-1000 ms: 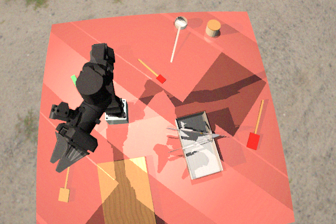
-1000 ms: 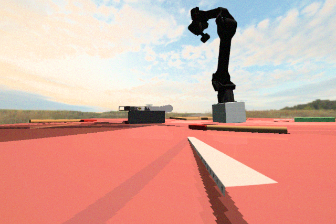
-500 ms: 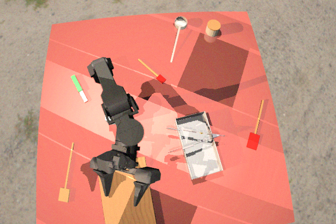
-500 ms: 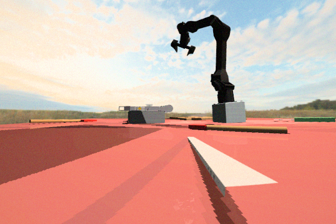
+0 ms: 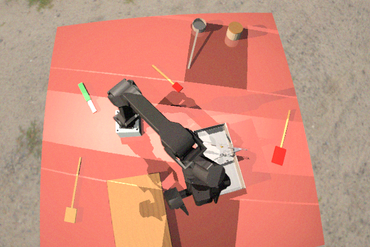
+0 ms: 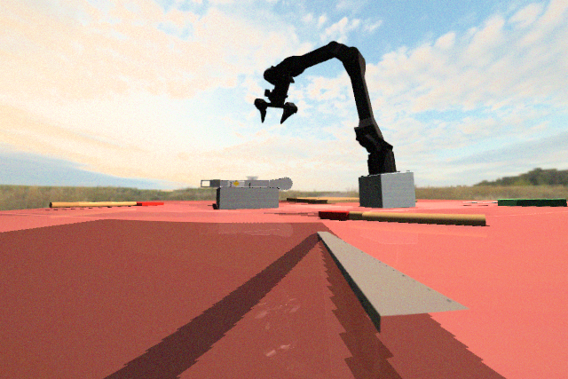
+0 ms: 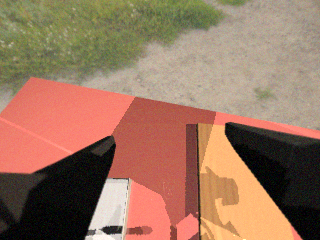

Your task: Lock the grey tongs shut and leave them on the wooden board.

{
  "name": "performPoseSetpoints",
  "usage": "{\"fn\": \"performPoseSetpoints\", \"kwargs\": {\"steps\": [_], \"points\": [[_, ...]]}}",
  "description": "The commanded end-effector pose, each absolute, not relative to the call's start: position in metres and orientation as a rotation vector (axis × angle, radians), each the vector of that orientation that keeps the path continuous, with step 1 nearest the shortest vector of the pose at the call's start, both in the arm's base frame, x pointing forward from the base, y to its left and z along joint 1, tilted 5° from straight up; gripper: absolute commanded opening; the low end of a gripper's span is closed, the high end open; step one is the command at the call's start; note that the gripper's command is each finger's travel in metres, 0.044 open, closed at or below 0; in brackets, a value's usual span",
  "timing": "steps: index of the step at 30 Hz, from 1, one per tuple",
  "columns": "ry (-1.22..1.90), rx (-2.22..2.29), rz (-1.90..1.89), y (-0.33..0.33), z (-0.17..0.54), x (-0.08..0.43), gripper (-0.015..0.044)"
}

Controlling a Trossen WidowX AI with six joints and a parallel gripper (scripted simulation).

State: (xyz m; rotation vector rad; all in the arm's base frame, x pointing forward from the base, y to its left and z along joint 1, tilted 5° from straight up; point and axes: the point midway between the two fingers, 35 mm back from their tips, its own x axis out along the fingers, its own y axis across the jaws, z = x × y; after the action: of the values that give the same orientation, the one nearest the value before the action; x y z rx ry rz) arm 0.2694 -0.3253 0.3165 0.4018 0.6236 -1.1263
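The grey tongs (image 5: 236, 149) (image 6: 256, 183) lie across the roasting tin (image 5: 236, 175) (image 6: 248, 199) (image 7: 111, 195). Their hinge end juts past the tin's right wall in the top view, and the arms spread leftward, partly hidden by my forearm. My gripper (image 5: 201, 208) (image 6: 272, 122) (image 7: 169, 134) is open and empty. It hangs high above the table, pointing down, between the tin and the wooden board (image 5: 128, 223) (image 7: 250, 200) in the top view. The wrist view shows the tin's corner at lower left and the board at right.
A red-headed tool (image 5: 278, 155) (image 6: 150, 203) lies right of the tin, and another (image 5: 177, 87) (image 6: 335, 215) above it. A wooden spatula (image 5: 70, 214) lies left of the board. A green-and-white object (image 5: 84, 91), a ladle-like tool (image 5: 193, 47) and a lidded jar (image 5: 235, 30) stand farther off.
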Motion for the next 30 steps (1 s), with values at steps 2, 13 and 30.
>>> {"fn": "performPoseSetpoints", "kwargs": {"steps": [2, 13, 30], "points": [[0.886, 0.286, -0.868, -0.29, 0.262, 0.319, 0.044], [1.366, -0.004, -0.135, -0.164, 0.14, 0.389, 0.044], [1.457, -0.077, 0.079, -0.119, 0.112, 0.388, 0.044]]}}
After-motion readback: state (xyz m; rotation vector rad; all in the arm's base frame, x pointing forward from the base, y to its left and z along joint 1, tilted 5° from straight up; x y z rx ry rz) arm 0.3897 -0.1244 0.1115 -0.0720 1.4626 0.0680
